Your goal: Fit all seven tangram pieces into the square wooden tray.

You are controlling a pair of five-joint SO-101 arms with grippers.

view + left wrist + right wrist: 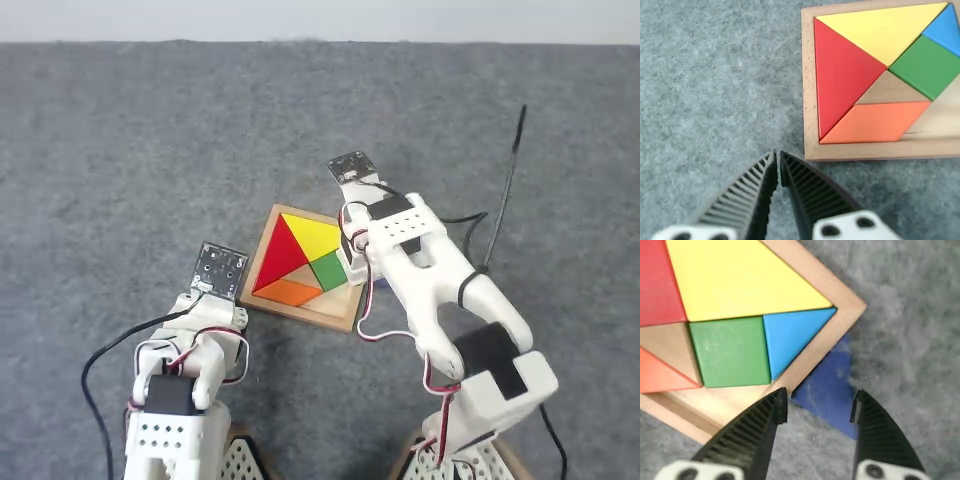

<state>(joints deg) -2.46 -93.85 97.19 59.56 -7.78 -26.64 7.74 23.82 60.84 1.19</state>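
Note:
The square wooden tray (pixel 300 313) lies mid-table and holds a red triangle (pixel 840 80), a yellow triangle (pixel 880 30), a green square (pixel 730 350), a light blue triangle (pixel 790 337), a plain wood triangle (pixel 887 90) and an orange parallelogram (pixel 875 122). Part of the tray floor (pixel 715 402) beside the green square is bare. A dark blue triangle (pixel 832 390) lies on the carpet against the tray's outer rim (pixel 825 285). My right gripper (pixel 820 402) hangs open over the dark blue triangle. My left gripper (pixel 777 155) is shut and empty, just off the tray's red-and-orange corner.
Grey carpet covers the table on every side of the tray. The right arm (pixel 430 280) leans over the tray's right edge, and a black cable (pixel 505 195) runs behind it. The left arm (pixel 195 350) sits at the lower left.

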